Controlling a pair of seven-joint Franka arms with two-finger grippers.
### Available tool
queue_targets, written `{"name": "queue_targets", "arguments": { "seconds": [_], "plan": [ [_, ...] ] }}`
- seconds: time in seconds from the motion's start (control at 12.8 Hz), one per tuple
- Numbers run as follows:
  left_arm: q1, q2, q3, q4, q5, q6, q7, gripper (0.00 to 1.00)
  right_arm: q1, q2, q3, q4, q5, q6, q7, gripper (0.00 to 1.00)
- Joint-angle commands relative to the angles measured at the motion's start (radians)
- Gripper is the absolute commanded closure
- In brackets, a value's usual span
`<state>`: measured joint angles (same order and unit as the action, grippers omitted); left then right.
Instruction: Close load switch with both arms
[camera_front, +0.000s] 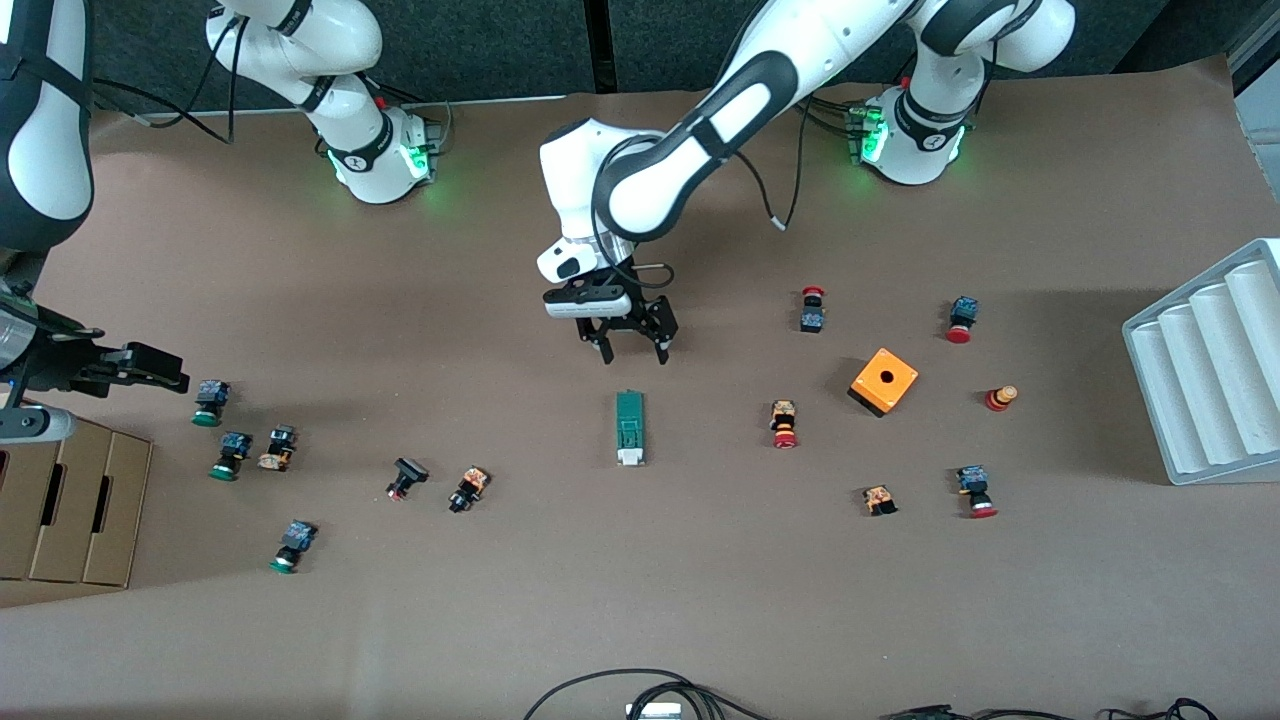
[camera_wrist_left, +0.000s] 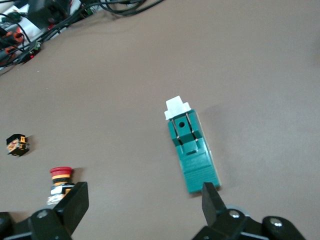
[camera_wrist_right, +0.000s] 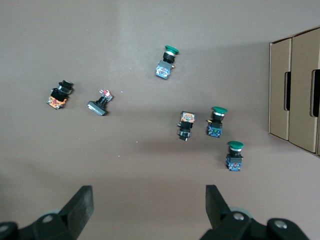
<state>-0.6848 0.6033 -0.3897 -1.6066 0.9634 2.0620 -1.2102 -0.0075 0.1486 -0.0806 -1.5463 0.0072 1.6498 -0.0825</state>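
The load switch (camera_front: 629, 427) is a narrow green block with a white end that points toward the front camera; it lies flat mid-table. My left gripper (camera_front: 634, 352) hangs open well above the table, over the spot next to the switch's green end. In the left wrist view the switch (camera_wrist_left: 190, 150) lies ahead of the open gripper (camera_wrist_left: 142, 200), its green end close to one fingertip (camera_wrist_left: 212, 197). My right gripper (camera_front: 150, 370) is open and empty over the right arm's end of the table, above green push buttons (camera_wrist_right: 218, 122); its wrist view shows the gripper (camera_wrist_right: 149, 205) wide open.
An orange box with a hole (camera_front: 884, 381) and several red push buttons (camera_front: 784, 424) lie toward the left arm's end. A grey ribbed tray (camera_front: 1210, 370) stands at that edge. A cardboard box (camera_front: 70, 500) sits under the right gripper's end. Cables (camera_front: 640, 690) lie at the near edge.
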Motion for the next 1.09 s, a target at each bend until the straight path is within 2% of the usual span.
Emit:
{"name": "queue_targets", "arguments": {
  "seconds": [0.0, 0.16, 0.39, 0.63, 1.02],
  "plan": [
    [0.062, -0.08, -0.003, -0.004, -0.159, 0.009, 0.258, 0.0, -0.023, -0.009, 0.019, -0.003, 0.008, -0.007, 0.021, 0.0],
    [0.103, -0.115, -0.001, 0.004, -0.265, 0.007, 0.416, 0.0, -0.081, -0.05, 0.047, -0.02, 0.02, -0.002, 0.076, 0.0],
    [0.168, -0.177, -0.003, 0.01, -0.399, -0.002, 0.564, 0.0, -0.075, -0.086, 0.047, -0.011, 0.046, -0.002, 0.142, 0.0],
    [0.223, -0.24, -0.001, 0.011, -0.5, -0.045, 0.662, 0.0, -0.075, -0.077, 0.045, -0.008, 0.065, -0.004, 0.152, 0.0],
    [0.387, -0.336, 0.0, 0.023, -0.733, -0.097, 0.934, 0.0, -0.06, -0.067, 0.047, -0.001, 0.053, -0.019, 0.158, 0.0]
  ]
}}
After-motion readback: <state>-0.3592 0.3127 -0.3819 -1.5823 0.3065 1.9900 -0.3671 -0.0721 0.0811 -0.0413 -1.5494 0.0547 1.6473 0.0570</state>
